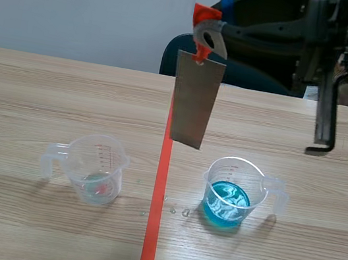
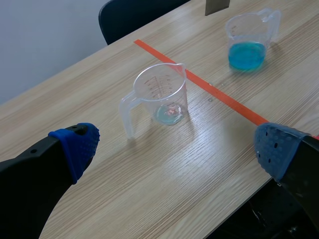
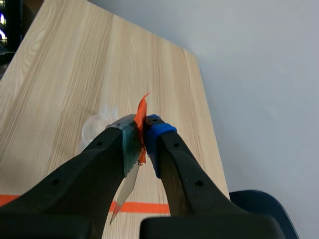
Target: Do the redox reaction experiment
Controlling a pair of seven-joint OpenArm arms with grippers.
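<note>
A grey metal plate hangs upright from an orange-red tag, high above the tape line between the two beakers. My right gripper is shut on that tag, and the plate's edge shows below its fingers. A clear beaker with blue liquid stands right of the tape line. Left of the line, a clear beaker holds only a thin residue. My left gripper is open above the near table, with the near-empty beaker ahead of it and the blue beaker farther off.
A few small droplets lie on the wood beside the blue beaker. A dark chair stands behind the table's far edge. The right arm's black structure hangs over the far right of the table.
</note>
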